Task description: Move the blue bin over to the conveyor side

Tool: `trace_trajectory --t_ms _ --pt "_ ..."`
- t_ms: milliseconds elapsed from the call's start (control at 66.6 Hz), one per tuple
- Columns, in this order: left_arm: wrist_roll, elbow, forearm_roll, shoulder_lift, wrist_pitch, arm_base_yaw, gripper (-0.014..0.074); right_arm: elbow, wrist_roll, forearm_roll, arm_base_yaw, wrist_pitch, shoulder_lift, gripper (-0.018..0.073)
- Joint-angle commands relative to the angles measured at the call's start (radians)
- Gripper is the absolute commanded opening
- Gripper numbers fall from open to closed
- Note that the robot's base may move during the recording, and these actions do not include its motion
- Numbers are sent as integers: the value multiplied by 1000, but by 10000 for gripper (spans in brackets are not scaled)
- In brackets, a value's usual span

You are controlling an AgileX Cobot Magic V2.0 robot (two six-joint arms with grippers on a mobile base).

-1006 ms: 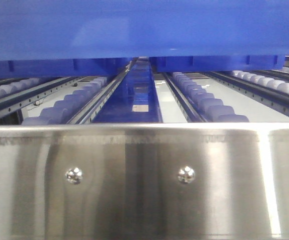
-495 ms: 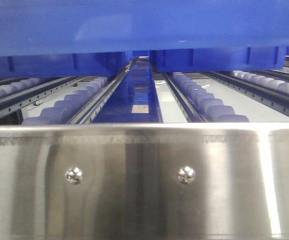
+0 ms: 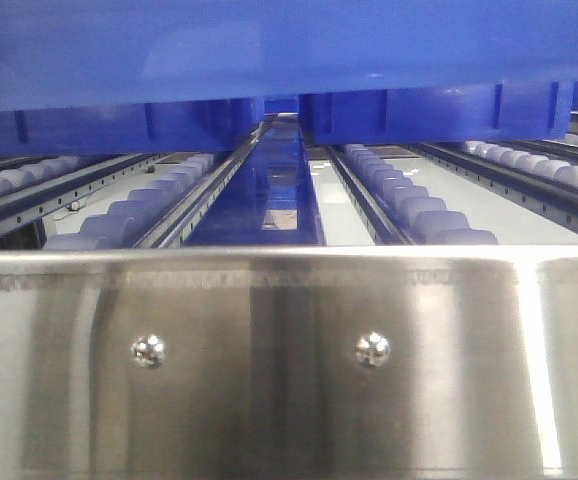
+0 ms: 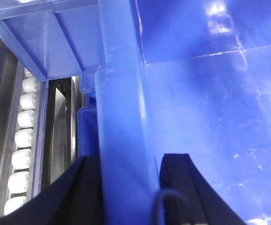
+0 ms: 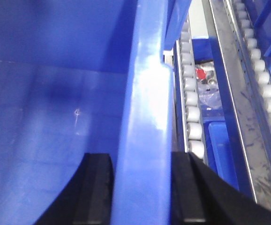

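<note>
The blue bin (image 3: 289,50) hangs across the top of the front view, its smooth lower edge above the roller tracks (image 3: 409,210) and not touching them. At its left wall, the left gripper (image 4: 133,158) straddles the thick top rim. One black finger (image 4: 86,187) lies on the outer side and the other on the inner side, both pressed against the plastic, so the jaws are clamped narrow on the rim. The right gripper (image 5: 142,154) grips the right wall the same way, with one finger (image 5: 98,187) inside the bin, its mate outside and the glossy rim filling the gap between them. The bin's blue inner walls and floor show in both wrist views, marked by scratches and light glare. Outside the left wall, a row of white rollers (image 4: 25,136) runs in a grey metal channel below. Outside the right wall, more white rollers (image 5: 191,117) run far to near between steel rails. Beside them lies a lower blue crate (image 5: 220,136), and farther off something red (image 5: 201,73) and some clear wrapping. Nearest the front camera, a shiny steel rail (image 3: 289,350) with two screw heads (image 3: 148,349) spans the whole width. Behind it the tracks recede under the bin, with a blue strip (image 3: 269,190) between the two middle ones.
</note>
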Motion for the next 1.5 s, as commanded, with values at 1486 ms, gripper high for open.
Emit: trace_trajectory --t_ms 1486 --pt "12 -11 13 -17 -75 -8 -16 -16 -22 -7 -1 -148 -22 -75"
